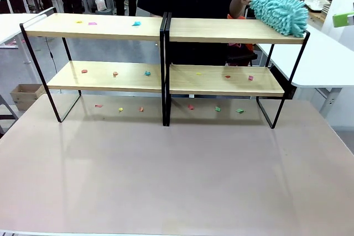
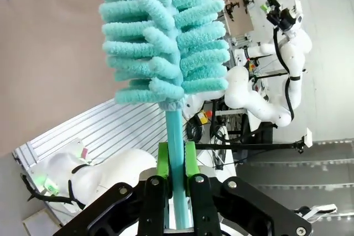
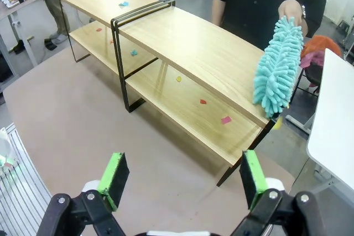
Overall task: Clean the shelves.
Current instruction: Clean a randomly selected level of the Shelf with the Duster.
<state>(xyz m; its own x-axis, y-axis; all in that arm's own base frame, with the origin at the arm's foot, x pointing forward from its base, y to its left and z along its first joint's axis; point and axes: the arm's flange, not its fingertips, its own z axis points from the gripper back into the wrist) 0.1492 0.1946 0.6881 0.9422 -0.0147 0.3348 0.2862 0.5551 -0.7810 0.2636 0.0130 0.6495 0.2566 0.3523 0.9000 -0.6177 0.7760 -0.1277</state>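
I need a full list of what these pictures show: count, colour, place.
shelves: two joined, light wood, black frames, on the table
scraps: many, pink, yellow, red, blue-green, on left top board, both lower boards, table beneath
first duster: one, blue-green, right end of top board
second duster: one, blue-green, in left pincer
table: one, beige, under the shelves
box: one, brown, floor left of table
person's hand: one, holds first duster
left pincer: shut on second duster's handle
right pincer: open, above the table
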